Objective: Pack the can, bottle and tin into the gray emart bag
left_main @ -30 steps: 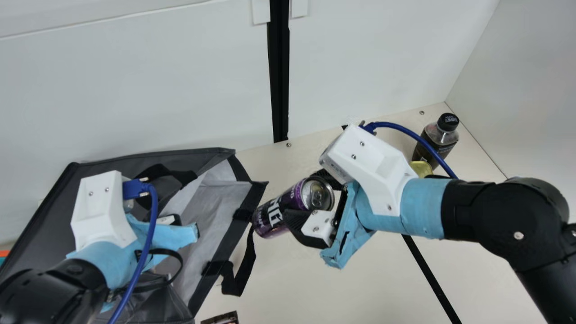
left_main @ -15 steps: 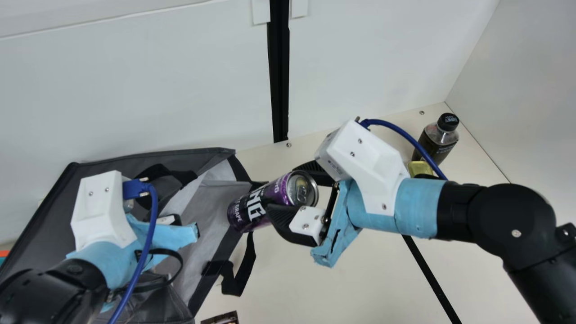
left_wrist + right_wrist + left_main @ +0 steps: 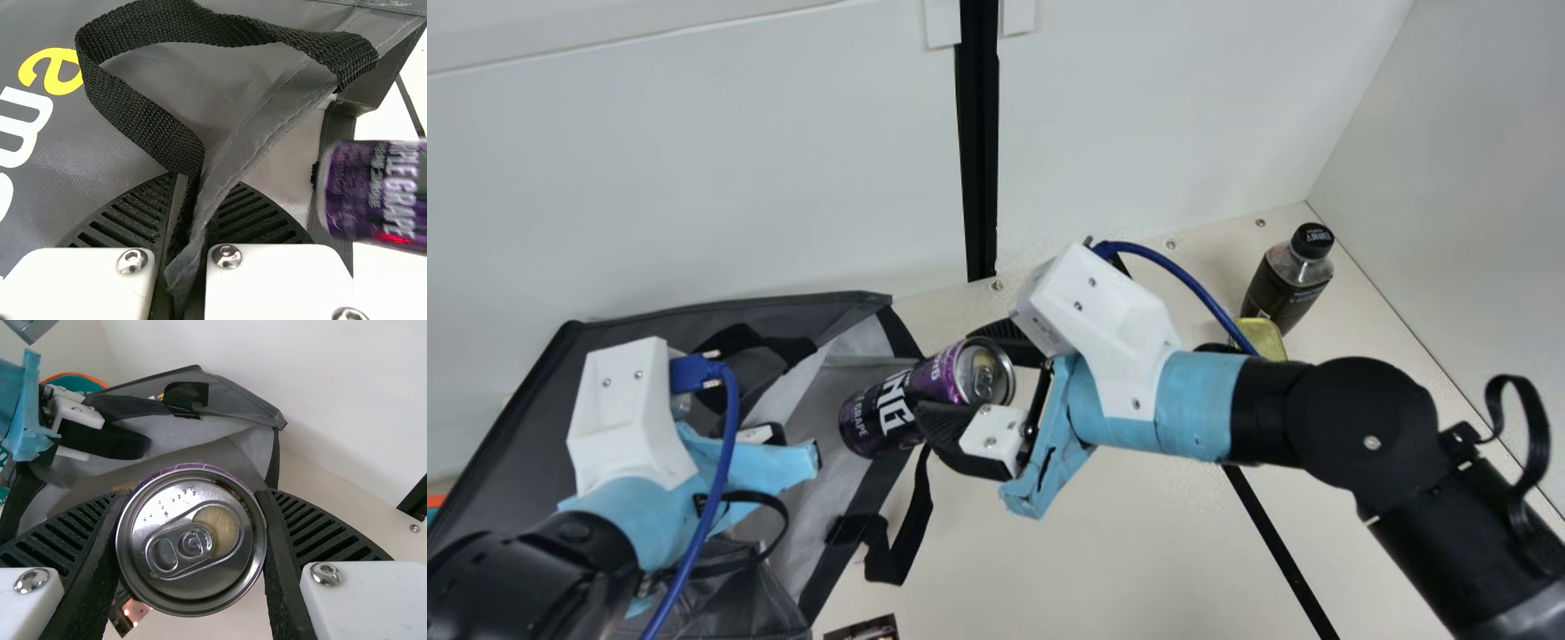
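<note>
My right gripper (image 3: pixel 969 391) is shut on the purple can (image 3: pixel 880 411), whose base reaches over the mouth of the gray bag (image 3: pixel 525 427). In the right wrist view the can's top (image 3: pixel 192 543) sits between the fingers of my right gripper (image 3: pixel 192 547). My left gripper (image 3: pixel 760 436) is at the bag's edge; in the left wrist view, the left gripper (image 3: pixel 185 247) pinches the bag's rim (image 3: pixel 250 143) and strap. At the far right stands the dark bottle (image 3: pixel 1285 284), with the gold tin (image 3: pixel 1261 338) right in front of it.
A black strap (image 3: pixel 898 542) hangs from the bag's near side onto the cream table (image 3: pixel 1085 560). A small dark printed item (image 3: pixel 863 629) lies at the table's near edge. White walls rise behind and at the right. A teal basket (image 3: pixel 77 382) stands beyond the bag.
My right gripper has carried the can leftward, from beside the bag to over its opening. The left arm has kept still.
</note>
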